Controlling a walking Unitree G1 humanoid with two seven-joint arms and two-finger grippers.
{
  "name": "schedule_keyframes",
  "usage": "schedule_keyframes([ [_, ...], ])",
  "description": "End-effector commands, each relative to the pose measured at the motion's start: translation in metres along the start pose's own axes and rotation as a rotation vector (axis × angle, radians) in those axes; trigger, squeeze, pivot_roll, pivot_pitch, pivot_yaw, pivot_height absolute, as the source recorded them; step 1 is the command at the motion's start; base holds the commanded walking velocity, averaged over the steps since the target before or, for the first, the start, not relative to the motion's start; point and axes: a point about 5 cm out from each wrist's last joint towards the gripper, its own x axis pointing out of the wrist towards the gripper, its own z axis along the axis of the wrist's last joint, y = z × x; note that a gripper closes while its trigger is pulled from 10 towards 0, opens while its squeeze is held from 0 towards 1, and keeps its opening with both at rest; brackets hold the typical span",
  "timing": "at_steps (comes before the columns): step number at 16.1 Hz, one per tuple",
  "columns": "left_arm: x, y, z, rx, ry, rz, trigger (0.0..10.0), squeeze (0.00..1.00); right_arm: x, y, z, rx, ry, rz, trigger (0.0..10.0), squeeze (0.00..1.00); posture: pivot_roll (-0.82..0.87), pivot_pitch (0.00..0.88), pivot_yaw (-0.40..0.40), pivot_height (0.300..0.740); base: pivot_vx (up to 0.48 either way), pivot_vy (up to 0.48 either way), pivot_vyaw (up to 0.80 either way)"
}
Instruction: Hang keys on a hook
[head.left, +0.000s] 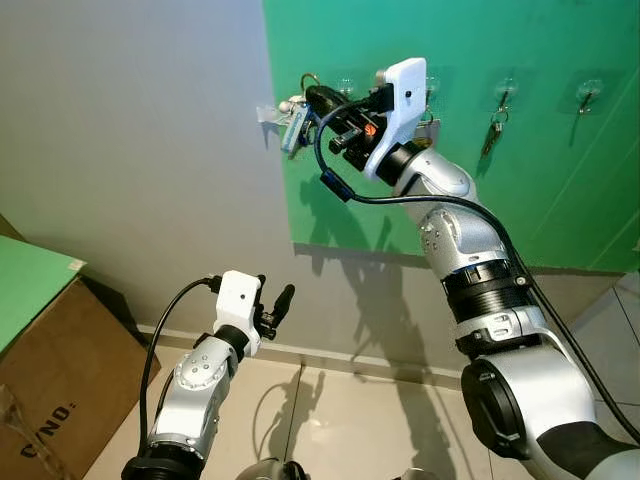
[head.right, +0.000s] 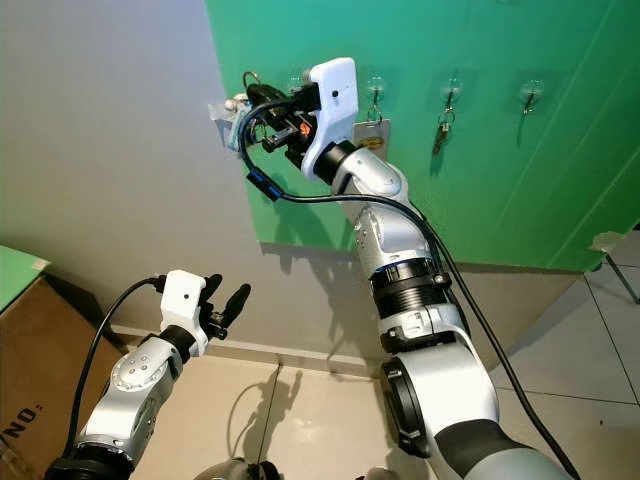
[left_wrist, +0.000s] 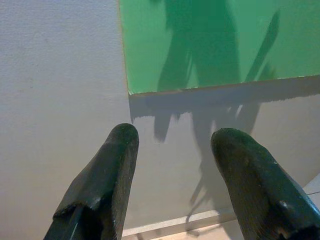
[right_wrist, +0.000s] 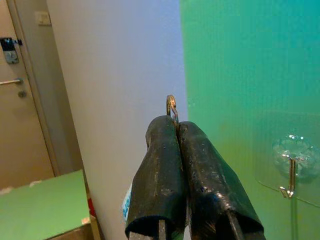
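Right gripper (right_wrist: 176, 131) jaws pinch a key ring (right_wrist: 171, 106); clear hook (right_wrist: 291, 172) on green board (right_wrist: 250, 75).

A: Looks like a home hallway: grey wall (head.left: 130, 150), tiled floor (head.left: 340, 420), skirting along the bottom.

B: Agreed. Upper right, a green panel (head.left: 560, 180) with stick-on hooks (head.left: 590, 92) carrying keys (head.left: 493, 130); door (right_wrist: 20, 100) at left in the right wrist view.

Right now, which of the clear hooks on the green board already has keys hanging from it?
The second clear hook from the right: dark keys dangle beneath it, while the rightmost hook hangs bare.
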Motion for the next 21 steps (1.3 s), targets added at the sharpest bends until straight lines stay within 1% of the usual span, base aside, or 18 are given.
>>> schedule_keyframes([
  [1, -0.001, 0.001, 0.001, 0.008, 0.004, 0.001, 10.0, 0.00, -0.003, -0.003, 0.003, 0.022, -0.018, -0.025, 0.0, 0.00, -0.19, 0.000, 0.071, 0.740, 0.000, 0.000, 0.00],
  [6, -0.001, 0.002, 0.001, 0.011, 0.005, -0.003, 10.0, 0.00, -0.006, -0.008, 0.001, 0.052, -0.004, -0.061, 0.0, 0.00, -0.19, 0.000, 0.075, 0.740, 0.000, 0.000, 0.00],
  [9, -0.001, 0.001, 0.001, 0.011, 0.006, -0.001, 10.0, 0.00, -0.006, -0.009, -0.002, 0.120, 0.006, -0.070, 0.0, 0.00, -0.19, 0.000, 0.073, 0.740, 0.000, 0.000, 0.00],
  [12, -0.001, 0.001, 0.001, 0.010, 0.006, 0.001, 10.0, 0.00, -0.007, -0.009, -0.003, 0.145, 0.012, -0.068, 0.0, 0.00, -0.18, 0.000, 0.071, 0.740, 0.000, 0.000, 0.00],
  [17, -0.001, 0.001, 0.001, 0.011, 0.006, 0.000, 10.0, 0.00, -0.010, -0.016, -0.005, 0.143, 0.022, -0.109, 0.0, 0.00, -0.19, 0.000, 0.073, 0.740, 0.000, 0.000, 0.00],
  [19, -0.001, 0.001, 0.001, 0.012, 0.006, -0.001, 10.0, 0.00, -0.011, -0.022, -0.006, 0.130, 0.027, -0.138, 0.0, 0.00, -0.19, 0.000, 0.075, 0.740, 0.000, 0.000, 0.00],
  [21, -0.001, 0.001, 0.002, 0.012, 0.006, -0.001, 10.0, 0.00, -0.013, -0.026, -0.008, 0.136, 0.032, -0.164, 0.0, 0.00, -0.19, 0.000, 0.074, 0.740, 0.000, 0.000, 0.00],
])
